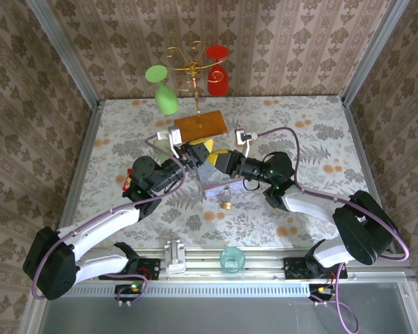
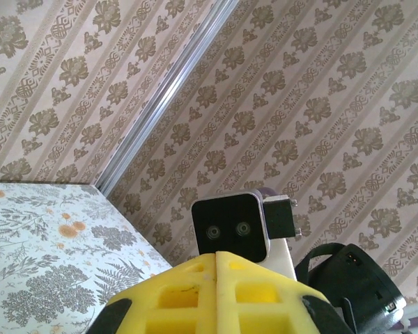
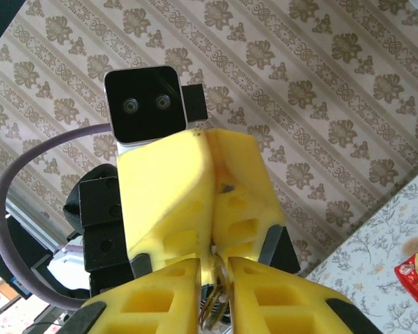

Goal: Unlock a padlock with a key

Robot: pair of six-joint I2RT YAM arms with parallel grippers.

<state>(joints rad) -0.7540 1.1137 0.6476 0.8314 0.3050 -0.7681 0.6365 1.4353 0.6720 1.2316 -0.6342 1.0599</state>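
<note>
Nearest to me, a teal cup (image 1: 232, 259) stands on the metal rail (image 1: 195, 268) along the table's near edge, between my two bases. Just past it, on the floral cloth (image 1: 299, 132), the padlock (image 1: 225, 206) lies with its shackle up against the near edge of a pale tin (image 1: 219, 186).

Above the tin my claws meet tip to tip at the table's middle, lifted off the cloth. My right claw (image 3: 214, 264) is almost closed around, but not yet gripping, a thin looped bit of metal that I take for the key (image 3: 212, 316); too little of it shows to be sure. My left claw (image 2: 216, 256) is pressed fully shut, its tips right against the right claw's; it holds that bit of metal.

Open cloth spreads wide to the right and left of the claws. Beyond them lies a brown board (image 1: 200, 125), then a wire stand (image 1: 193, 69) with a green and a red glass, close to the patterned back wall.
</note>
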